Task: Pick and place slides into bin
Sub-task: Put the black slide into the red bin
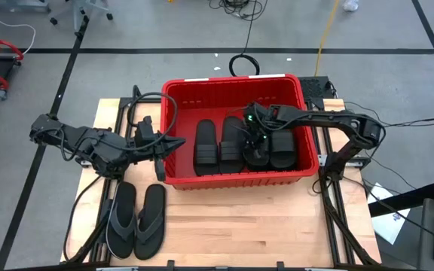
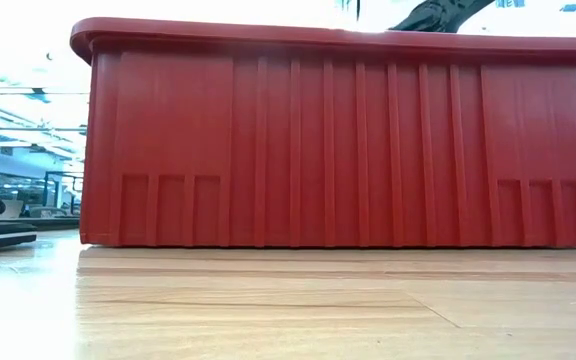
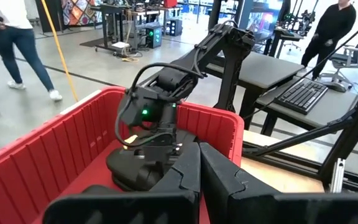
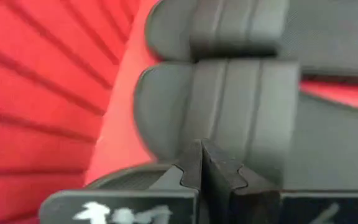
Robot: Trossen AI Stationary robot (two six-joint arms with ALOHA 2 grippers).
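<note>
The red bin (image 1: 232, 84) stands mid-table, and its near wall fills the low view (image 2: 338, 150). Several black slides with ribbed straps (image 1: 218, 147) lie side by side on its floor. Two thin flip-flops (image 1: 136, 220) lie flat on the table in front of the bin's left corner. My right gripper (image 1: 256, 143) reaches down inside the bin, shut, with its tips (image 4: 201, 163) right over a slide's ribbed strap (image 4: 229, 106). My left gripper (image 1: 175, 143) is shut and empty high above the bin's left wall, and points toward the bin (image 3: 199, 171). My right gripper points down into the bin with its shut fingertips at the edge of a slide's ribbed strap (image 4: 210, 134). Nothing shows between the fingers. I cannot tell whether the tips touch the strap.
The bin's tall walls (image 3: 55, 155) enclose my right gripper. Bare wooden table (image 1: 262, 226) lies in front of the bin. Metal frame rails (image 1: 337, 211) run along the table's sides. People stand and walk in the room beyond (image 3: 17, 43).
</note>
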